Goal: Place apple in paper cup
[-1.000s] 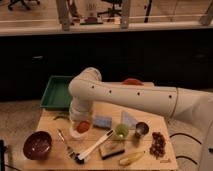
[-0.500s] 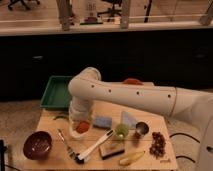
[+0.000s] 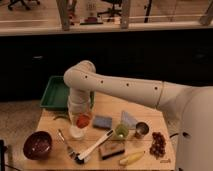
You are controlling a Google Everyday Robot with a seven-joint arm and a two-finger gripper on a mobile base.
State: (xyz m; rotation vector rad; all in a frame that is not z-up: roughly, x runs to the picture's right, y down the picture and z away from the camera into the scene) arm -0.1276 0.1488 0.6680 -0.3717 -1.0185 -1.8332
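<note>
From where I stand, the arm reaches in from the 3 o'clock side, bends at its elbow and points straight down at the left part of the counter [image 3: 150, 118]. The pincer [image 3: 80, 115] hangs at the end of it, just in front of the green tray [image 3: 54, 95].

The apple [image 3: 83, 121] is right at the tip of the pincer. The paper cup [image 3: 77, 132] stands directly under it, at 6 o'clock from the apple and perhaps a little toward 7 o'clock. The apple looks touching the cup's rim or just above it, and I cannot tell which. I also cannot tell if the pincer is grasping the apple or has released it.

The coming move turns on this vertical line. In my judgement, the apple needs only a short way down and a very small shift toward 7 o'clock to sit in the middle of the mouth. The apple looks about as wide as the mouth, so a poor centering may tip the cup toward the dark red bowl [image 3: 38, 144] at 8 o'clock. The blue sponge [image 3: 102, 121] lies near at 3 o'clock.
</note>
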